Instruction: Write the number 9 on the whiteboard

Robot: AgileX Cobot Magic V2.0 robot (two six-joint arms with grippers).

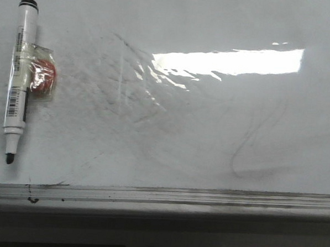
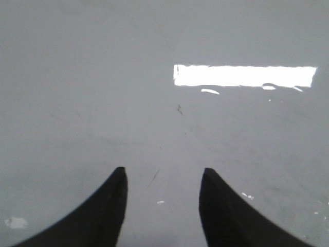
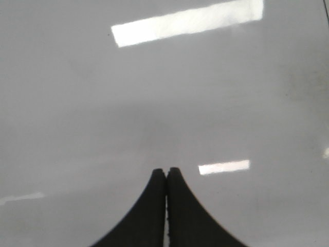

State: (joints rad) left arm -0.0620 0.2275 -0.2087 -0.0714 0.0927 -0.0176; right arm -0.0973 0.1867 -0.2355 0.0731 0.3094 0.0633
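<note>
The whiteboard [image 1: 209, 131] fills the front view, glossy white with faint grey erased smudges and a grey metal rail [image 1: 161, 196] along its near edge. A white marker [image 1: 19, 77] with a black tip and black end lies uncapped at the far left of the board, taped to a small orange-red object [image 1: 43, 77]. No black number 9 shows on the board; only a faint grey curved smear [image 1: 252, 150] is at the right. My left gripper [image 2: 163, 177] is open and empty above bare board. My right gripper [image 3: 166, 172] is shut and empty above bare board. Neither gripper shows in the front view.
A bright strip of ceiling-light glare [image 1: 229, 61] lies across the board's far right. Small black ink spots [image 1: 32, 198] sit on the rail at the left.
</note>
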